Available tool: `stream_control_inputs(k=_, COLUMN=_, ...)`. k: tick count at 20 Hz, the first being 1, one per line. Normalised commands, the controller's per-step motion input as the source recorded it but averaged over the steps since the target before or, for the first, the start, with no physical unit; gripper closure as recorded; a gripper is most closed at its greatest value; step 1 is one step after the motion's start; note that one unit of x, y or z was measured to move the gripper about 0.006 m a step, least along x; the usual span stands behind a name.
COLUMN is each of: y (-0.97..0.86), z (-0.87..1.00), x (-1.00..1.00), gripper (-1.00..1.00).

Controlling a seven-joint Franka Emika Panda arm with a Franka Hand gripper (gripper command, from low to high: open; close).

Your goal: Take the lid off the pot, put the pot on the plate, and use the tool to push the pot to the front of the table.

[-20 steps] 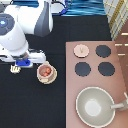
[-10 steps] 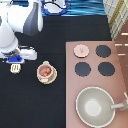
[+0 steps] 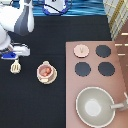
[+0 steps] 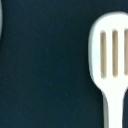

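The pinkish-tan pot with its reddish inside sits on the cream plate on the black table, left of the stove. The lid lies on the stove's upper-left burner. The cream spatula tool lies on the table at the exterior view's left, and its slotted blade is at the right of the wrist view. My gripper hangs right over the tool, to the left of the pot.
The pinkish-brown stove counter with black burners fills the exterior view's right. A large grey sink with a faucet sits at its bottom. A blue-and-white object lies at the table's top edge.
The arm has shifted toward the exterior view's left and now sits over the tool. Pot, plate and lid have not moved.
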Motion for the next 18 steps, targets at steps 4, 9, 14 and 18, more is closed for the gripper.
stream_control_inputs(k=4, y=-0.63, z=-0.83, x=-0.89, gripper=-1.0)
stream_control_inputs(k=9, y=-0.15, z=-0.67, x=-0.16, gripper=-1.0)
stream_control_inputs(k=14, y=0.07, z=-0.33, x=0.11, gripper=-1.0)
stream_control_inputs(k=18, y=0.04, z=-0.36, x=-0.26, gripper=-1.0)
